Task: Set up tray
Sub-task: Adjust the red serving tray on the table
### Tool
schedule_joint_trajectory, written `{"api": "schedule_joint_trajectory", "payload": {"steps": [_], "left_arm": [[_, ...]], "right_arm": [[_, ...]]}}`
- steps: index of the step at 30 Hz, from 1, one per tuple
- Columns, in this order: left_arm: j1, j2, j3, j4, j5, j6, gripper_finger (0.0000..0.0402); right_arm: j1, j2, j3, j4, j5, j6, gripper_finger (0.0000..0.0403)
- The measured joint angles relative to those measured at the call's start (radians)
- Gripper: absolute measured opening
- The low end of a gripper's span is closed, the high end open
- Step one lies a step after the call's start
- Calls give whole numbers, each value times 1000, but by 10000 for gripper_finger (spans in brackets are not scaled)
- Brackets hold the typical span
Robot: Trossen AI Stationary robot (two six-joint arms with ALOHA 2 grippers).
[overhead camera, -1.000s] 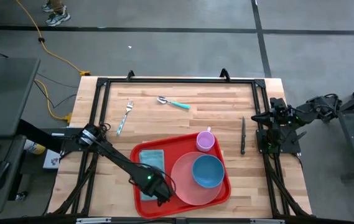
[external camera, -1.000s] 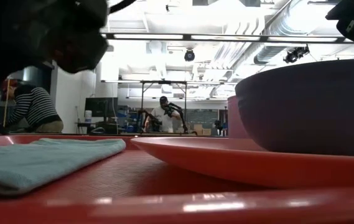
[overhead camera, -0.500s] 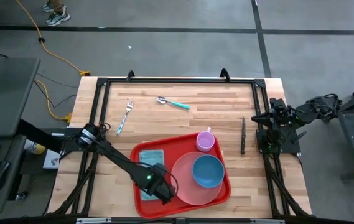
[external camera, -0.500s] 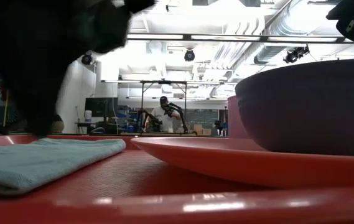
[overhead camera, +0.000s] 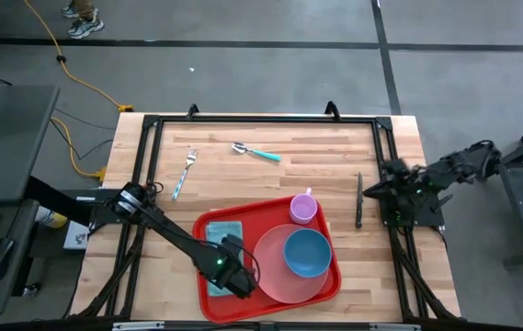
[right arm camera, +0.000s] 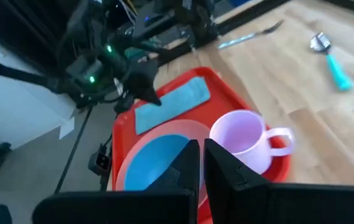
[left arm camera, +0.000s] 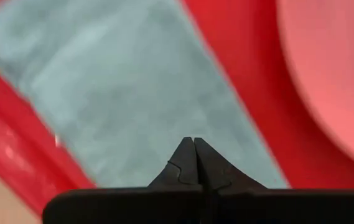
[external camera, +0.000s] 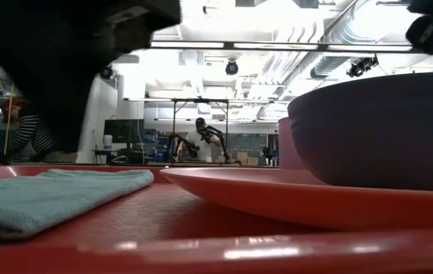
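L gripper [overhead camera: 235, 281], fingers pressed together, has lifted off napkin [overhead camera: 223, 233] on tray [overhead camera: 202, 280]; R gripper [overhead camera: 382, 175], fingers together too, now swings twd knife [overhead camera: 358, 199]; cutlery likely next.

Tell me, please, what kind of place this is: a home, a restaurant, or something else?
Most likely a robotics lab or workshop, not a home. The wooden table stands on a bare concrete floor with a yellow cable across it, and the low view shows exposed ceiling ducts and people at benches.
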Motion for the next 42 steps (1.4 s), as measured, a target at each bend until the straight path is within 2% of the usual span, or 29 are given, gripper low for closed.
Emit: {"api": "schedule_joint_trajectory", "payload": {"steps": [8, 10, 13, 16, 24, 28, 31, 36, 39, 42], "left_arm": [[6, -84, 0, -39, -368, 32, 21], [13, -121, 0, -84, -402, 66, 22], [37, -184, 0, -119, -435, 167, 15], [69, -260, 0, -135, -476, 285, 11], [168, -425, 0, -184, -541, 524, 37], [236, -504, 0, -108, -547, 706, 33], [279, -554, 0, 9, -546, 882, 29], [334, -613, 1, 200, -503, 1166, 45], [355, -630, 1, 287, -451, 1280, 75], [370, -648, -3, 333, -406, 1357, 110]], "right_arm": [[0, 24, -195, 295, -30, 23, 0], [-1, 27, -212, 298, -3, 45, 0], [-20, 27, -216, 207, 54, 120, 0], [-57, 28, -216, 111, 51, 198, 0], [-126, 59, -243, -23, 31, 357, 1], [-133, 70, -350, 83, -72, 400, 12], [-133, 71, -451, 260, -125, 454, 39], [-133, 87, -571, 556, -113, 523, 106], [-138, 113, -569, 562, -77, 516, 141], [-156, 141, -569, 548, -95, 532, 168]]}}
